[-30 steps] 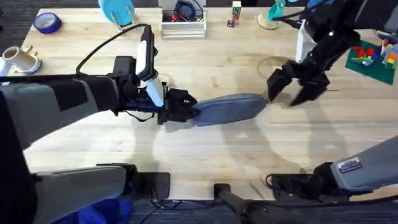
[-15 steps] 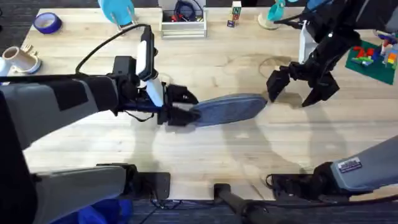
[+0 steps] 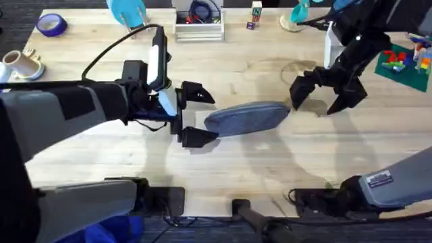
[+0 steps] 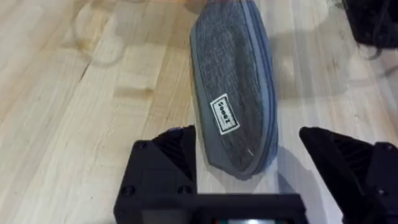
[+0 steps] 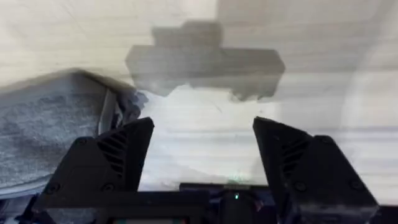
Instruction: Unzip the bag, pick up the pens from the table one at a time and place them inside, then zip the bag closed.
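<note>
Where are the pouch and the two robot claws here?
Pouch (image 3: 246, 117), overhead view, middle of its fabric.
Left end effector (image 3: 196, 113), overhead view, between its open fingertips.
Right end effector (image 3: 318, 98), overhead view, between its open fingertips.

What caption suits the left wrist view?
Open left gripper straddles the end of the grey bag lying on the wooden table.

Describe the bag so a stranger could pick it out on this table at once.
On the wide wooden table, look to the middle, between the two black end effectors. There lies the bag, a long oval pouch of grey-blue fabric. It alone is soft cloth, with a small white label on its side.
</note>
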Controlling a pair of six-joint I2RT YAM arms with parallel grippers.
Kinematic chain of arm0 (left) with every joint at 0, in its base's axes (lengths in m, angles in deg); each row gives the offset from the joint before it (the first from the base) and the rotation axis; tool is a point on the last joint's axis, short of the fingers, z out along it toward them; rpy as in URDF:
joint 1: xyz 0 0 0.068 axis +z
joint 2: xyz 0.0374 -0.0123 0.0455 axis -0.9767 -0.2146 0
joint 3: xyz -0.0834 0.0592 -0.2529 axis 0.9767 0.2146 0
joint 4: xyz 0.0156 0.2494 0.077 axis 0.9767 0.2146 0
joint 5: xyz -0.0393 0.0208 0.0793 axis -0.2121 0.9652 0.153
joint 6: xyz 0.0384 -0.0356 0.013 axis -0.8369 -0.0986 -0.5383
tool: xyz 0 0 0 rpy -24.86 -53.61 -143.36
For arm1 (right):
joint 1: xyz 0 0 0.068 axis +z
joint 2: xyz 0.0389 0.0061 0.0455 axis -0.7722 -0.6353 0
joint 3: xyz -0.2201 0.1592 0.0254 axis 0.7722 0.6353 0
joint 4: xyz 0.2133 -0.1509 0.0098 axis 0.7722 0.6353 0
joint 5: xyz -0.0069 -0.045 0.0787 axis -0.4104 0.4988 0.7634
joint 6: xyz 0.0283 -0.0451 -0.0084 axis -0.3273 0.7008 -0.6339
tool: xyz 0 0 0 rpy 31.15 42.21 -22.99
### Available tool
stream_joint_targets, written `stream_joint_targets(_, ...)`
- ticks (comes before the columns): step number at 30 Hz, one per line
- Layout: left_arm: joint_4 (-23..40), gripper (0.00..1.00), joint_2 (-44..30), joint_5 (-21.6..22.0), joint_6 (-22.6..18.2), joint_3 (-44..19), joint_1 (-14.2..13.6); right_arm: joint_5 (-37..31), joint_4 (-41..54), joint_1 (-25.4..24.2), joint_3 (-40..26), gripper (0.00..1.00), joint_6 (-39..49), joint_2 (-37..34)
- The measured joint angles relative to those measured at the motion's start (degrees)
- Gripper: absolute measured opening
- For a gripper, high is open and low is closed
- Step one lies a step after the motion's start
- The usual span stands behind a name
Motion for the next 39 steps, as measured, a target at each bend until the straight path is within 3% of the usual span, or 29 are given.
stream_joint_targets(5,2.41,0.995,0.39,0.01,-2.40,-0.04,0.00,-0.16,-3.19,0.00,0.02,0.953,1.21,1.50)
stream_joint_targets(14,12.70,0.995,8.53,2.15,-2.28,-6.04,0.00,-2.99,-3.66,0.00,0.02,0.977,2.97,14.92)
stream_joint_targets(22,22.94,0.994,17.33,9.69,4.84,-14.30,0.00,-4.26,2.20,1.67,0.02,0.987,3.46,24.34)
stream_joint_targets(31,32.23,0.995,27.43,18.73,16.32,-21.95,0.00,-4.24,8.88,9.71,0.02,0.995,4.66,36.14)
stream_joint_targets(33,38.51,0.995,31.20,22.08,18.90,-23.92,0.00,-4.24,12.43,12.05,0.02,0.997,4.68,41.12)
stream_joint_targets(39,44.84,0.995,35.90,26.86,22.80,-24.57,0.00,-4.26,18.64,12.39,0.02,0.997,4.68,46.68)
